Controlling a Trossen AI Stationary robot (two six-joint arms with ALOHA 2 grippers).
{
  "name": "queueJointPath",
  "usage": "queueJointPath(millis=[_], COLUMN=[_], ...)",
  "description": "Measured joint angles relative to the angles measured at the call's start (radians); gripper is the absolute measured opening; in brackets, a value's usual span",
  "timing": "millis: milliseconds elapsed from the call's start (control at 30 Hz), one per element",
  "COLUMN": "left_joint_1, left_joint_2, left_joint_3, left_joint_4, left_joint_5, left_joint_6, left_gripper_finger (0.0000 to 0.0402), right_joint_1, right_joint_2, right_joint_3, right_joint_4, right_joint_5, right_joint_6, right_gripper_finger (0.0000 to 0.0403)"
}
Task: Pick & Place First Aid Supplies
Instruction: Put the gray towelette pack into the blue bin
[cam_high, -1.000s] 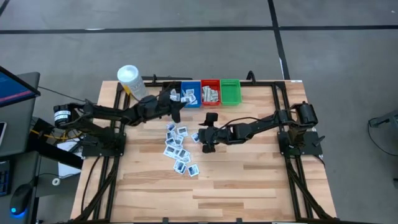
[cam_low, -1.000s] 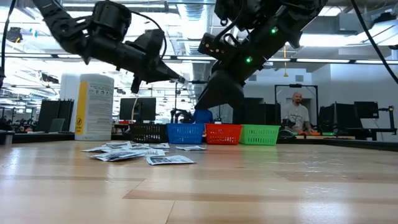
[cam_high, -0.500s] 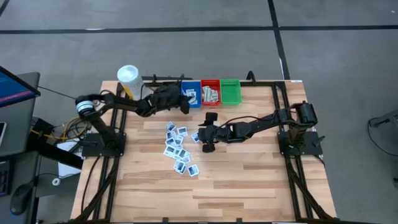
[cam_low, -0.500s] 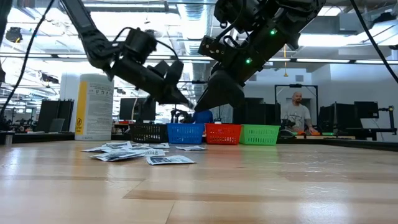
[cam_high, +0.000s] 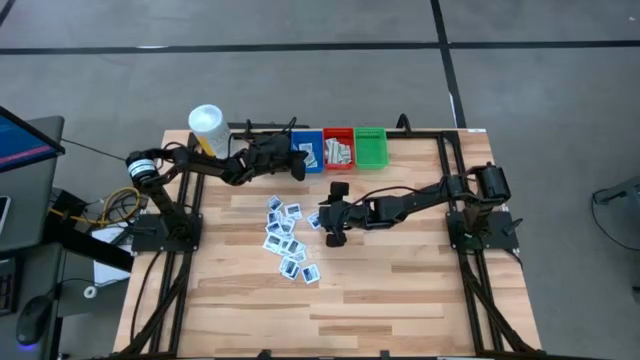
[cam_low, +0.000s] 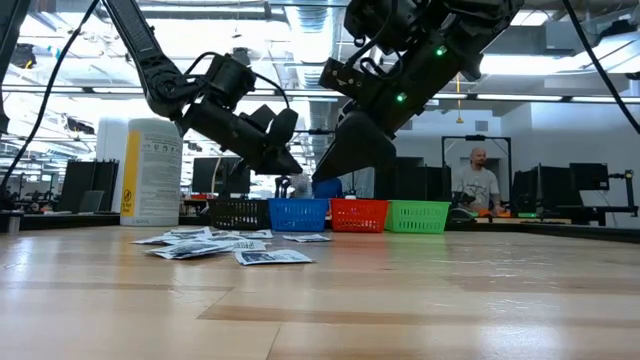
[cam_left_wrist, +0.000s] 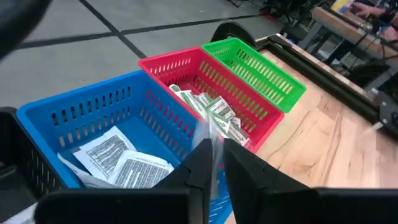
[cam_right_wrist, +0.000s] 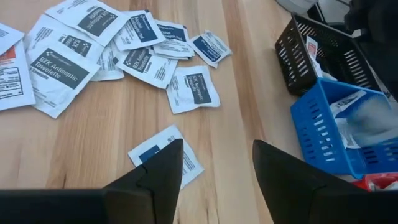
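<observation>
Many small white packets with dark blue labels (cam_high: 285, 238) lie flat in a loose pile on the wooden table, also seen in the right wrist view (cam_right_wrist: 93, 43) and the low view (cam_low: 215, 243). My left gripper (cam_high: 296, 162) hangs over the blue bin (cam_left_wrist: 93, 118), shut on one thin packet. Printed packets lie in the blue bin, and pale green-grey strips (cam_left_wrist: 214, 111) lie in the red bin (cam_left_wrist: 186, 68). My right gripper (cam_right_wrist: 214, 165) is open just above the table, right of the pile, with a single packet (cam_right_wrist: 165, 154) lying by its fingers. My left gripper pinches a thin pale packet (cam_left_wrist: 214, 134) between its two fingers. The packet shows edge-on and sticks out past the fingertips. The fingers slant down from the table's left. The packet is lifted clear, above the blue bin's wall.
Black (cam_right_wrist: 323, 56), blue (cam_high: 308, 150), red (cam_high: 338, 148) and green (cam_high: 370, 146) bins stand in a row at the far edge. A white container with a yellow stripe (cam_high: 207, 125) stands far left. Bare wood lies near and to the right. A person sits in the room beyond (cam_low: 478, 185).
My left gripper has come down and slightly rightward over the blue bin, tipping its fingers more steeply downward, still shut on the packet. Its arm has shifted toward the table's right. My right arm has kept still.
</observation>
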Motion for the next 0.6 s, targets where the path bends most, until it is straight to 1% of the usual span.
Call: queueJointPath(millis=[333,600], left_joint_1=[0.000,-0.020], left_joint_2=[0.000,0.000], left_joint_3=[0.000,-0.005], left_joint_4=[0.000,-0.002], left_joint_5=[0.000,0.000], left_joint_6=[0.022,0.055], left_gripper_finger=[0.0095,0.0116], right_joint_1=[0.000,0.000], right_joint_2=[0.000,0.000], right_joint_3=[0.000,0.000], right_joint_4=[0.000,0.003], right_joint_5=[0.000,-0.009], right_joint_6=[0.026,0.026], right_gripper_finger=[0.0198,0.0196])
